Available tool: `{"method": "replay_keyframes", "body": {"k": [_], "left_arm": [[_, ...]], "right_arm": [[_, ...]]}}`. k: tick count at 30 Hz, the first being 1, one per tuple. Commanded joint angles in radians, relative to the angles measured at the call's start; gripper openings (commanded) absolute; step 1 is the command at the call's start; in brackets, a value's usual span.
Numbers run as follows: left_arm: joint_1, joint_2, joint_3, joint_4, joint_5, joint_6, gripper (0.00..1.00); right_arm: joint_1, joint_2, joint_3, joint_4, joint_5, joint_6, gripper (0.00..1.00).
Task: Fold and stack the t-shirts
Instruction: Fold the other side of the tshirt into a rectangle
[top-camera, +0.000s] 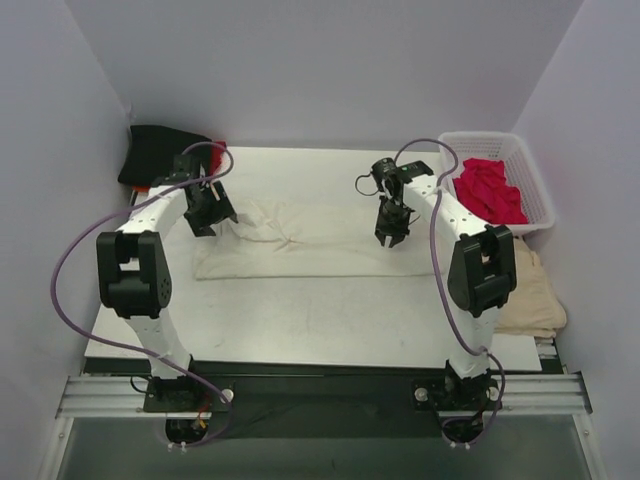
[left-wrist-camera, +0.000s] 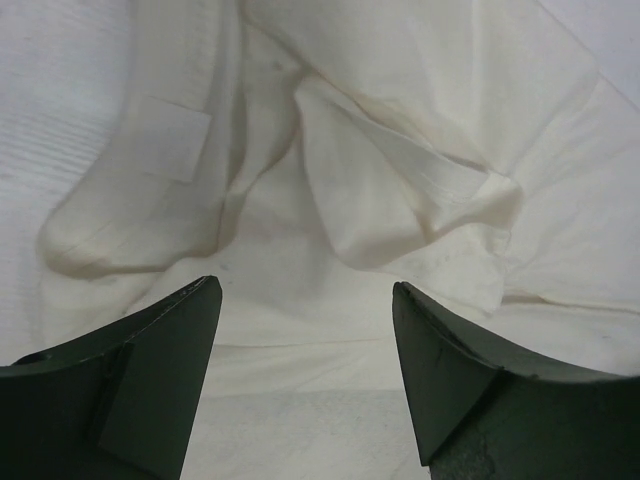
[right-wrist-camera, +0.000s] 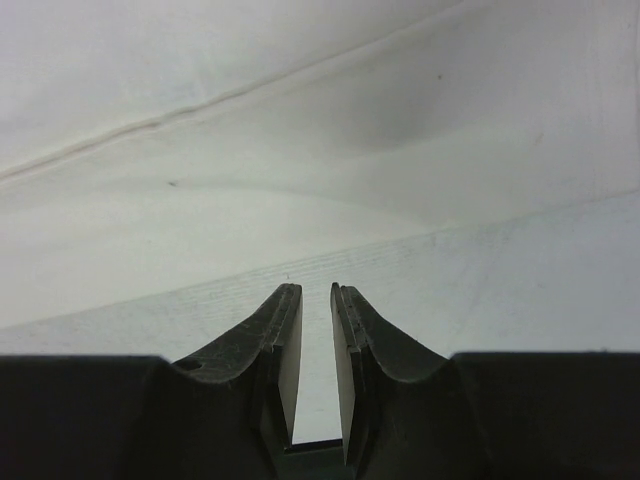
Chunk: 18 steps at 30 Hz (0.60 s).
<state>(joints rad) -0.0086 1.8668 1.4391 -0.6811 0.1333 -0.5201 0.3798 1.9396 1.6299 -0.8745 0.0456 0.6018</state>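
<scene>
The cream t-shirt (top-camera: 300, 240) lies long axis left-to-right on the tabletop (top-camera: 300, 315), the left claw (top-camera: 206, 228) wide above its bunched end, the right claw (top-camera: 388, 238) a narrow, empty slit above the other.

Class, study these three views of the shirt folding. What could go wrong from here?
1. The cream shirt lies bunched at its left end beneath the open left fingers; a pinch there might catch only some layers and skew the fold.
2. The right fingers stand nearly together over bare table beside the shirt's edge, so they may miss the cloth.
</scene>
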Motion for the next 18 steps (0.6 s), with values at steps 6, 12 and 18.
{"method": "replay_keyframes", "body": {"k": [6, 12, 18], "left_arm": [[-0.120, 0.064, 0.076, 0.071, -0.032, 0.032, 0.79], [-0.137, 0.133, 0.138, 0.068, -0.046, 0.017, 0.75], [-0.162, 0.158, 0.181, 0.042, -0.064, 0.023, 0.73]], "right_arm": [[0.044, 0.084, 0.166, -0.057, -0.013, -0.017, 0.21], [0.053, 0.107, 0.183, -0.057, -0.026, -0.016, 0.21], [0.053, 0.107, 0.173, -0.057, -0.020, -0.016, 0.21]]}}
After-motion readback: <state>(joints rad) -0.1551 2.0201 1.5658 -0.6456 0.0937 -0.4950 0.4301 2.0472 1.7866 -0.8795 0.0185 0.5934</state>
